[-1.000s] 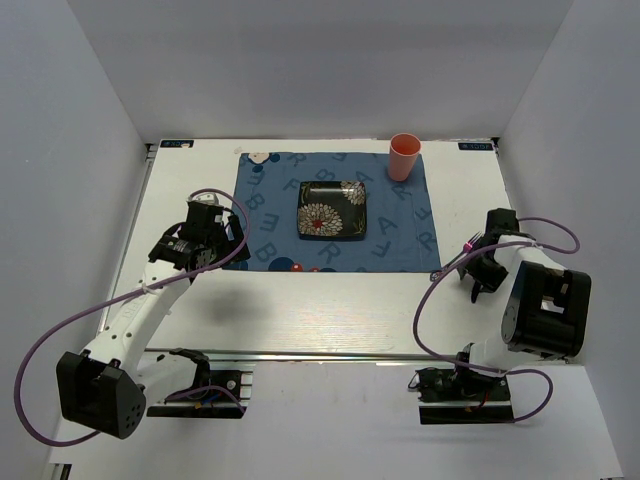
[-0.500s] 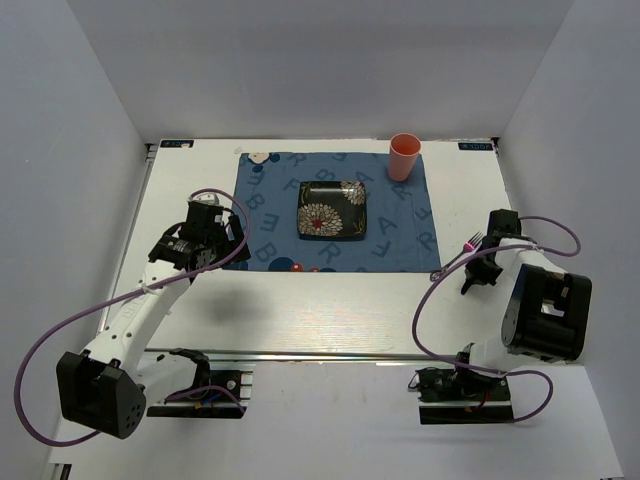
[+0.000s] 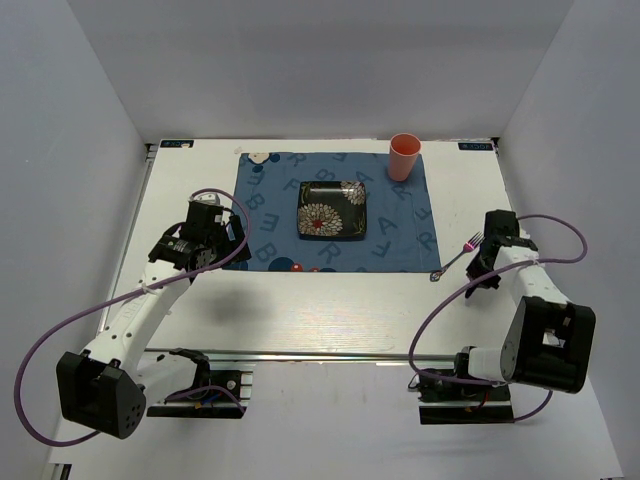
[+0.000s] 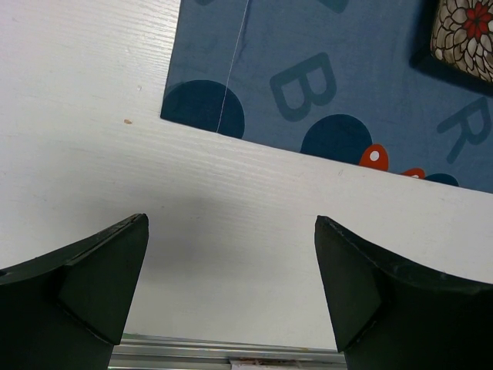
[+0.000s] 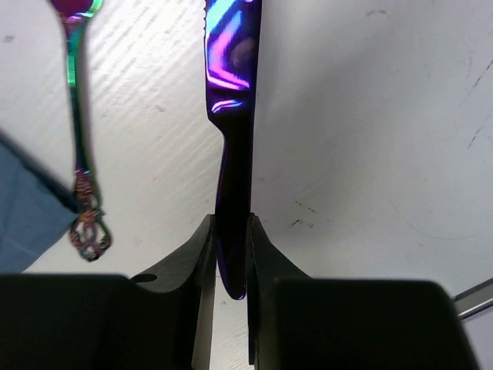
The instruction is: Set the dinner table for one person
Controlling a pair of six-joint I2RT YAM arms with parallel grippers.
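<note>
Right gripper [image 5: 229, 254] has just clamped the knife [image 5: 233, 146]
Its jaws, wider a second ago, now pinch the handle, beside the fork [image 5: 79, 116] on the table [image 3: 300, 310], whose white top lies under both arms; the knife can likely go beside the plate [image 3: 332, 211] on the mat [image 3: 270, 200]. Left gripper [image 4: 231, 262] hangs wide open, empty

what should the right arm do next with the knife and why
Probably lift the knife slightly clear of the table. The right claw is shut on its handle, yet the knife is beside the fork, off the blue mat and away from the plate, so it must rise before being carried there.
</note>
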